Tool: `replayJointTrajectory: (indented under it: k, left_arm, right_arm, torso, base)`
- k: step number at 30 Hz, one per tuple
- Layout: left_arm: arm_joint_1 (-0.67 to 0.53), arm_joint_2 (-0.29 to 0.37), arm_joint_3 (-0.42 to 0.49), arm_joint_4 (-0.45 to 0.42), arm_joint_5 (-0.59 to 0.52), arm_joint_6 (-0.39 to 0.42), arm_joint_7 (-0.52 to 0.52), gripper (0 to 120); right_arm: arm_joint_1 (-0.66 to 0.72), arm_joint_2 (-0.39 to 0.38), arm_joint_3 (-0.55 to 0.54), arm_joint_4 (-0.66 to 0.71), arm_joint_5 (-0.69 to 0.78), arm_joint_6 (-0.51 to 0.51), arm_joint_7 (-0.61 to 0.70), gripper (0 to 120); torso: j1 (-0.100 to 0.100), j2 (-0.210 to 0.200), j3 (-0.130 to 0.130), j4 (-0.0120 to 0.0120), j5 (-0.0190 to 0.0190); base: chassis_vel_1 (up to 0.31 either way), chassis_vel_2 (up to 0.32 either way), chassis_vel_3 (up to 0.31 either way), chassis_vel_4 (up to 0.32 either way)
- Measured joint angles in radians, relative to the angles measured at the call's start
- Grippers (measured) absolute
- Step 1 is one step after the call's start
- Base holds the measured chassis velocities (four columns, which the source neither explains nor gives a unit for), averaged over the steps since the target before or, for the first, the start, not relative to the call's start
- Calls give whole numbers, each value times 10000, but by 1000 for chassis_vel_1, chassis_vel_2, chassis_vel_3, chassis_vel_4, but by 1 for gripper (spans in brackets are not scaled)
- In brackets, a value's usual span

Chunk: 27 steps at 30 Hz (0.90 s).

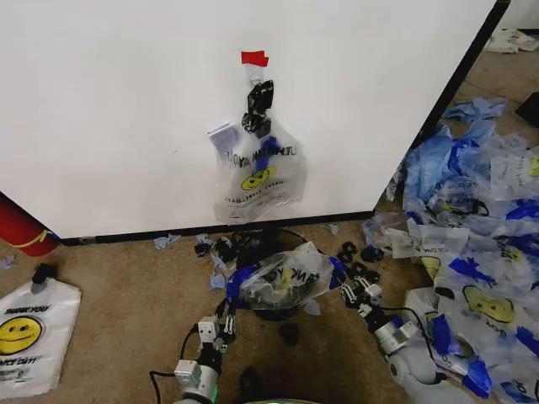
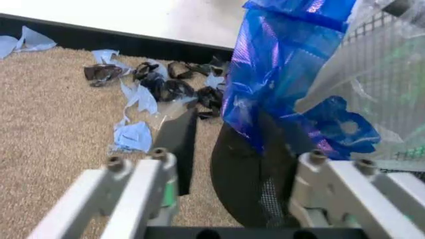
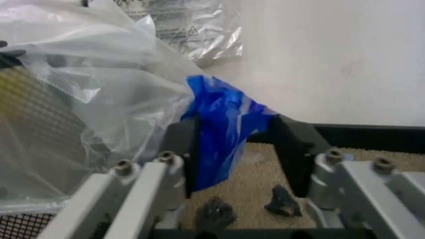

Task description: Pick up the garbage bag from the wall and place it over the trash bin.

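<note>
So there's a clear bag (image 1: 285, 276) with a yellow smiley and blue handles draped over the black mesh bin (image 1: 278, 313), which sits on the carpet just near of the wall (image 1: 126, 109). A second see-through smiley bag (image 1: 259, 177) hangs on the wall under a bit of red tape (image 1: 254, 58), straight behind the bin.

The left gripper (image 2: 236, 164) is down at the bin's left side, jaws partly open with the blue handle and the mesh wall sitting in the gap, not pinched. The right gripper (image 3: 236, 144) is at the bin's right side, also partly open, with the other blue handle hanging between its fingers, right beside one of them; can't tell if it touches.

Far right there's a big pile of bags (image 1: 472, 244), an opaque white bag (image 1: 29, 337) lies near left, and a red cylinder (image 1: 21, 229) pokes in at the left edge.
</note>
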Motion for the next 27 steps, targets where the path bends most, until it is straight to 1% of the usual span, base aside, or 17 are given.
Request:
replayJointTrajectory:
  k: [1, 2, 3, 4, 5, 6, 7, 8, 12, 13, 15, 19, 27]
  left_arm:
    - [6, -12, 1, -12, -6, 25, -39, 46]
    - [17, -17, 5, -23, 1, 34, -68, 51]
    - [23, -18, 5, -27, 9, 35, -72, 52]
    - [49, -18, 0, -29, 27, 35, -85, 57]
    - [49, -18, 0, -29, 27, 35, -85, 57]
    - [75, -17, -14, -29, 44, 35, -88, 62]
    - [121, -10, -54, -29, 85, 25, -91, 68]
    - [155, 3, -84, -30, 121, 12, -92, 70]
    - [272, 79, -137, -191, 153, 6, -98, 88]
    - [272, 79, -137, -191, 153, 6, -98, 88]
    - [290, 94, -138, -262, 153, 13, -112, 96]
    - [340, 122, -151, -373, 161, 20, -131, 100]
    - [583, 279, -315, -667, 194, 51, -147, 100]
  right_arm:
    - [10, -6, -15, -13, -11, 0, -7, 44]
    - [21, -8, -35, -16, -37, 0, -7, 51]
    - [26, -8, -41, -19, -46, 0, -7, 51]
    - [42, -8, -53, -29, -63, 0, -7, 57]
    - [42, -8, -53, -29, -63, 0, -7, 57]
    - [53, -8, -58, -37, -81, 0, -8, 61]
    - [78, -9, -63, -74, -116, 0, -6, 68]
    - [93, -11, -68, -106, -151, 3, -2, 71]
    - [99, -66, -73, -138, -305, 0, 52, 88]
    - [99, -66, -73, -138, -305, 0, 52, 88]
    - [94, -116, -73, -148, -380, -47, 117, 95]
    - [92, -233, -48, -158, -464, -76, 257, 100]
    - [-88, -479, 111, 19, -246, -82, 247, 100]
  torso:
    - [0, 0, 0, 0, 0]
    - [0, 0, 1, 0, 0]
    - [0, 0, 1, 0, 0]
    - [0, 0, 1, 0, 1]
    - [0, 0, 1, 0, 1]
    - [0, 0, 1, 0, 0]
    - [0, 0, 1, 0, -1]
    - [0, 0, 1, 0, 0]
    - [0, 0, 1, 0, 0]
    - [0, 0, 1, 0, 0]
    - [0, 0, 1, 0, 0]
    - [0, 0, 1, 0, 0]
    - [0, 0, 1, 0, 1]
  base:
    - [0, 0, 0, 0]
    - [0, 0, 0, 0]
    - [0, 0, 0, 0]
    - [0, 0, 0, 0]
    - [0, 0, 0, 0]
    - [0, 0, 0, 0]
    - [0, 0, 0, 0]
    - [0, 0, 0, 0]
    - [0, 0, 0, 0]
    - [0, 0, 0, 0]
    - [0, 0, 0, 0]
    - [0, 0, 0, 0]
    - [0, 0, 0, 0]
